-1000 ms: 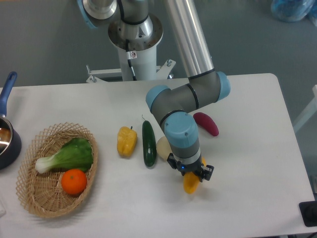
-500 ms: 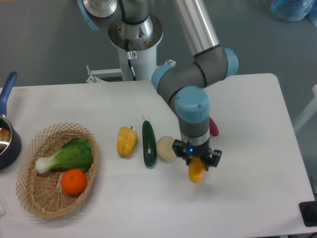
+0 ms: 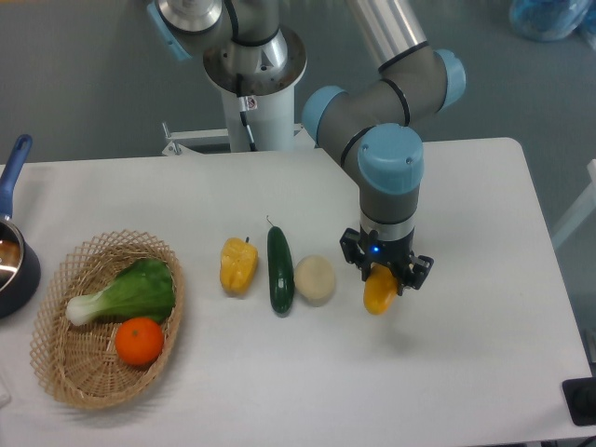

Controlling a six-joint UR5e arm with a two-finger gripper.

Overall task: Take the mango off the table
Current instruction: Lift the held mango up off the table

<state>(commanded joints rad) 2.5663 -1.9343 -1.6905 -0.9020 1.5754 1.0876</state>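
From the fixed camera you see the whole scene at once. The mango [image 3: 378, 291] is clamped in the hand [image 3: 385, 280], hanging below the arm's wrist over the right half of the counter [image 3: 484, 372]. No shadow touches it and bare white shows under its lower tip, so you can judge it lifted clear of the surface.

Expect the mango to be smooth and firm, with a skin that can slip. It is moderately heavy for two fingers and tapers toward one end. The safest hold is across its fat middle, not near the tip, where it could squirt out. Here the fingers [image 3: 408, 273] sit on the upper part, with most of the fruit showing below them. Treat that as a marginal hold and lift without jerks.

The hand is closed onto the fruit, its fingers spread no wider than the mango's thickness. It touches nothing else.

Just left of the mango lies a pale round vegetable [image 3: 315, 279]. Further left are a cucumber [image 3: 279, 270] and a yellow pepper [image 3: 237, 264]. A wicker basket [image 3: 56, 372] near the left edge holds a leafy green [image 3: 135, 291] and an orange [image 3: 140, 341]. A blue-handled pot [image 3: 13, 250] pokes in at the far left.
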